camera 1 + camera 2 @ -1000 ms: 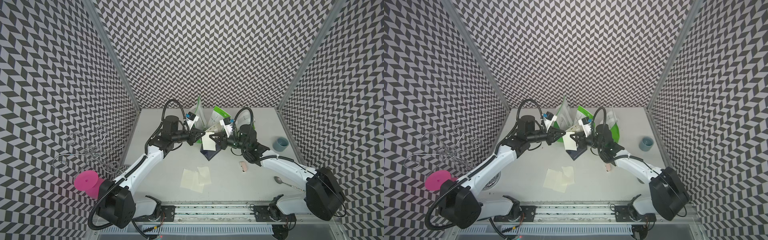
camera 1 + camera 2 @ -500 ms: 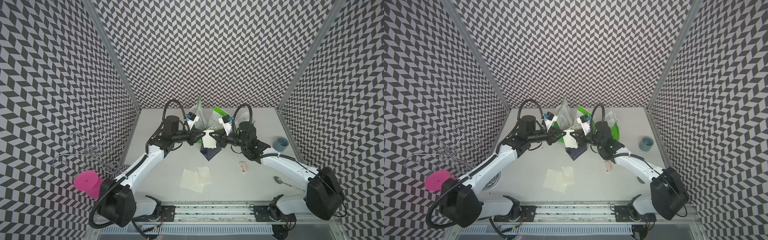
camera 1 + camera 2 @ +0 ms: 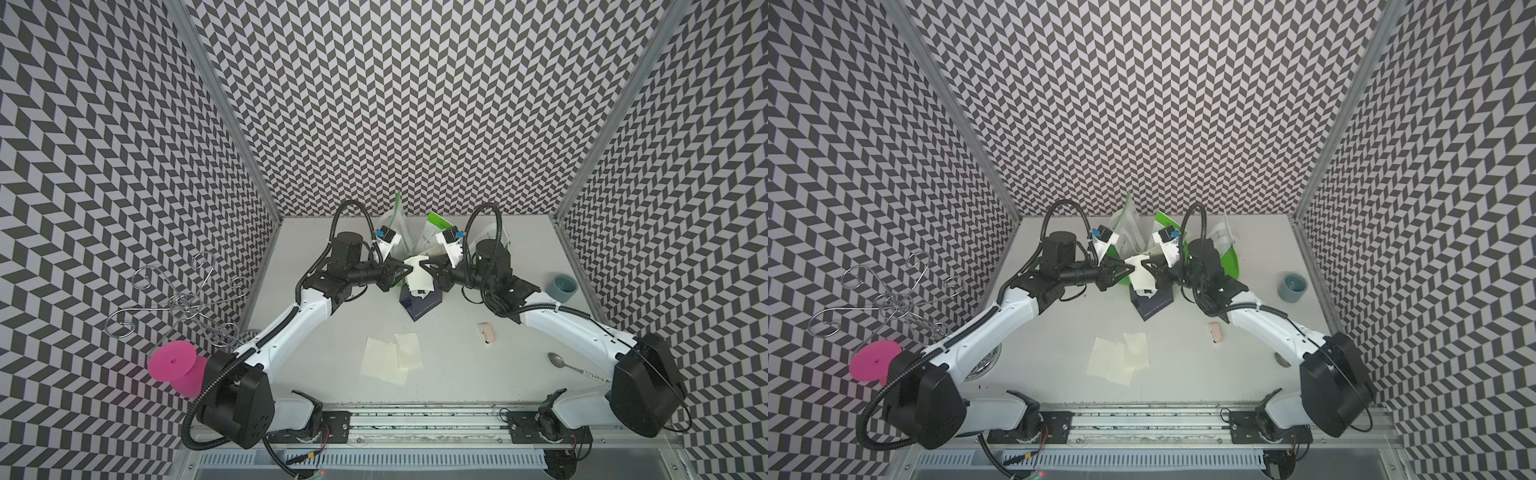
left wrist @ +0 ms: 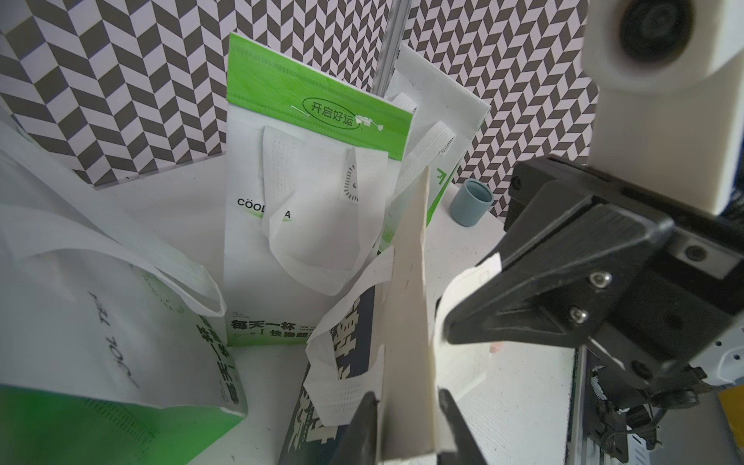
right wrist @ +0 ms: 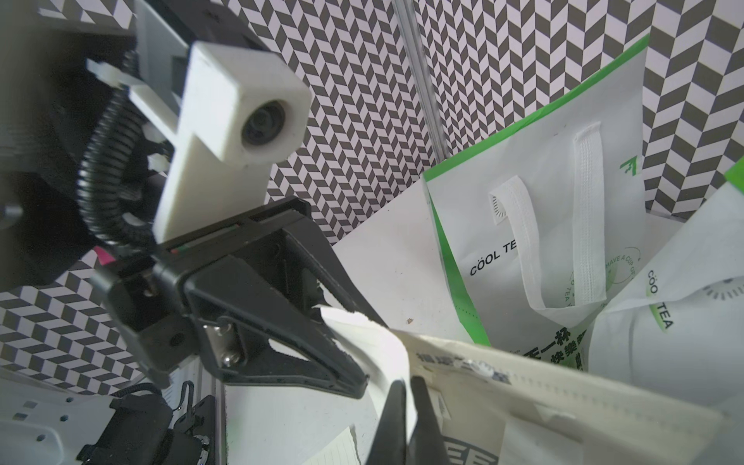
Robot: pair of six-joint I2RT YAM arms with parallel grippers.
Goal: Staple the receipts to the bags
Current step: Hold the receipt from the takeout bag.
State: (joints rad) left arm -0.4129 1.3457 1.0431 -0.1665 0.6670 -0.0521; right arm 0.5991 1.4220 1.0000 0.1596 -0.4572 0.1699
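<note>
Clamps the receipt [image 4: 406, 342] tight in the right end effector [image 5: 407, 418]; straddles the same slip with the left end effector [image 4: 408, 426], jaws parted, no squeeze evident. Holds it on edge between both, over the mouth of the navy bag [image 3: 424, 305]. Risks a one-sided hold: may swing, curl or slide off the bag's rim, spoiling alignment. May also topple the green bags [image 4: 306, 181] standing just beyond both end effectors. Leaves the stapler [image 3: 487, 333] on the near side of the right end effector, spare receipts [image 3: 390, 361] also on the near side on the tabletop [image 3: 457, 374].
</note>
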